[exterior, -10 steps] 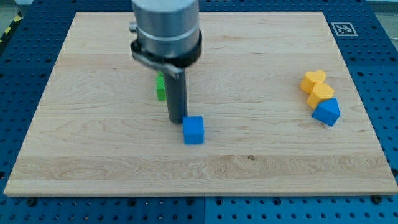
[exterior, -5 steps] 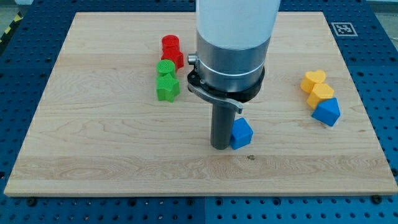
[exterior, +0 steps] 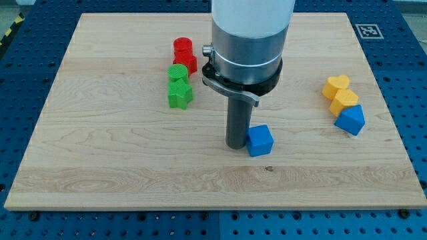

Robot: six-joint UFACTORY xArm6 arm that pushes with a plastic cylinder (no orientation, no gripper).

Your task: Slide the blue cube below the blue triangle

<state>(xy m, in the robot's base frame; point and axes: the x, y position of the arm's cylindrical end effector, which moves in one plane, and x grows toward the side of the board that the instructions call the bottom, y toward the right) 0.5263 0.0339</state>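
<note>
The blue cube (exterior: 260, 141) lies on the wooden board (exterior: 100, 153) a little right of centre, towards the view's bottom. My tip (exterior: 235, 145) rests on the board right against the cube's left side. The blue triangle (exterior: 351, 120) lies far to the view's right, slightly higher in the view than the cube, touching the orange blocks above it.
Two orange blocks (exterior: 341, 94) sit stacked in a line just above the blue triangle. Two green blocks (exterior: 178, 87) and two red blocks (exterior: 184, 55) stand in a column at the view's upper left of my rod. A marker tag (exterior: 367, 31) sits at the board's top right corner.
Over the second the tip pushed the blue cube to the view's right. In the last half second the cube turned a little and the tip moved slightly up in the view.
</note>
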